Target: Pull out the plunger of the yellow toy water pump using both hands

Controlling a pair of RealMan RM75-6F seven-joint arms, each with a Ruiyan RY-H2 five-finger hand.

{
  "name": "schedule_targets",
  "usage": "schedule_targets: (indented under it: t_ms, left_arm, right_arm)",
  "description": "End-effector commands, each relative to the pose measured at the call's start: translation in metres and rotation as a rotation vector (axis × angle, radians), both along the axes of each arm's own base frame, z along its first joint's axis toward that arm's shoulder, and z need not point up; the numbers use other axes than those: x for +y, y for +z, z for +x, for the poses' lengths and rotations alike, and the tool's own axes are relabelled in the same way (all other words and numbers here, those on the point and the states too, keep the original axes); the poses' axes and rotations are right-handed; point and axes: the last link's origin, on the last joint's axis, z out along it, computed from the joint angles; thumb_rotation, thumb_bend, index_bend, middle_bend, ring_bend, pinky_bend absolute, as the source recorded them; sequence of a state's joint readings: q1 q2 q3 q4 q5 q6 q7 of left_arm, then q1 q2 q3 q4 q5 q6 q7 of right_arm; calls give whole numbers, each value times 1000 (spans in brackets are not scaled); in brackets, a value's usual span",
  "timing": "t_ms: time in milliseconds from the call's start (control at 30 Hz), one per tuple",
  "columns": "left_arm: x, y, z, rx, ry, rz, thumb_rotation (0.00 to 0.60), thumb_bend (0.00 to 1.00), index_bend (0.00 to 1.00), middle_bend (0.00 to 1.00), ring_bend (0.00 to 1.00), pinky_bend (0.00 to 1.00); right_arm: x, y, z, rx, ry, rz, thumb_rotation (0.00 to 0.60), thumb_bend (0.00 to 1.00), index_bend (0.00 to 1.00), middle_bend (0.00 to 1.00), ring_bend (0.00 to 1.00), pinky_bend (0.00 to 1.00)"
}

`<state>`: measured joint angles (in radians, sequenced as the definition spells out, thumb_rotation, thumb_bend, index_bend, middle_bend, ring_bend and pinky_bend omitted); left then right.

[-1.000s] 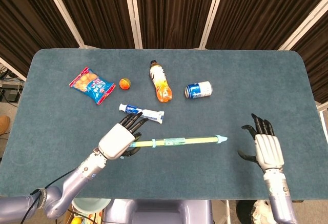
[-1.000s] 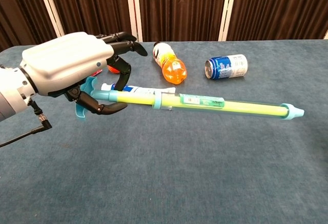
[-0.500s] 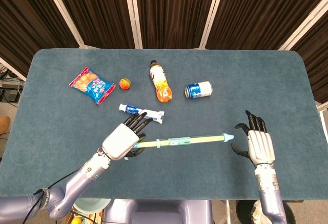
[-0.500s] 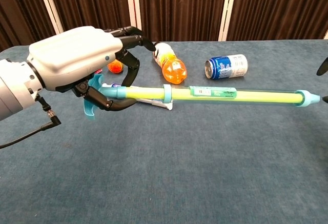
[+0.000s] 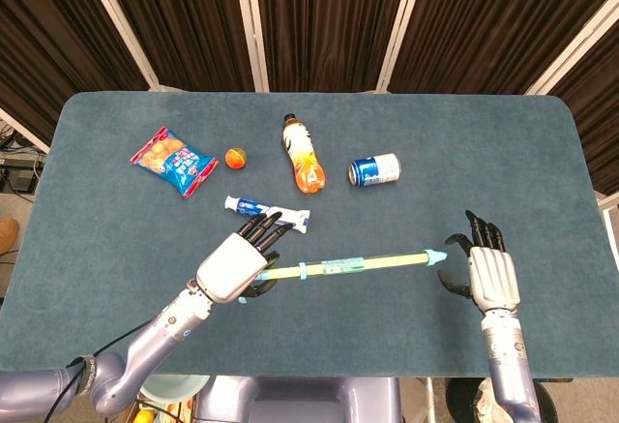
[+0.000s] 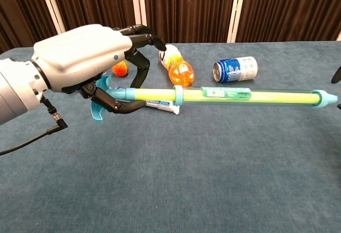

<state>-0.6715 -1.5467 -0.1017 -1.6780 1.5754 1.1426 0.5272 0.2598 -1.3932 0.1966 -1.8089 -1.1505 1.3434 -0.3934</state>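
Note:
The yellow toy water pump is a long yellow tube with a light blue handle and a light blue tip. It is held level above the table. My left hand grips its handle end, fingers curled round the shaft. My right hand stands open just right of the tip, fingers spread and pointing up, thumb close to the tip; whether it touches is unclear. In the chest view only a dark fingertip shows at the right edge.
On the blue table lie a toothpaste tube, an orange drink bottle, a blue can, a small orange ball and a snack bag. Dark curtains stand behind.
My left hand has carried the pump to the right and levelled it. The tip now lies next to my right hand, which shifted left and stays open.

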Motion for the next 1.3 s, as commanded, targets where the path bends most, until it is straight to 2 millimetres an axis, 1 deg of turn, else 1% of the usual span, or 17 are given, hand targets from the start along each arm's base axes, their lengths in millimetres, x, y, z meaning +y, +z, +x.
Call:
schedule_targets:
  t_ms: [33, 333, 667, 1300]
  left_arm:
    - [0, -1, 1, -4, 5, -5, 600, 322, 621, 114, 4, 160]
    - [1, -2, 8, -5, 7, -20, 600, 321, 621, 113, 4, 160]
    - [0, -3, 14, 41, 6, -46, 600, 321, 621, 111, 4, 160]
    - [2, 0, 28, 12, 1, -37, 600, 321, 622, 111, 4, 160]
  right_arm:
    - [0, 0, 1, -5, 1, -2, 600, 313, 364, 0, 0, 0]
    - [0, 0, 1, -19, -6, 0, 600, 315, 364, 0, 0, 0]
    - [-3, 0, -3, -29, -23, -4, 600, 318, 364, 0, 0, 0]
    - [1, -7, -2, -25, -23, 14, 600, 319, 363, 0, 0, 0]
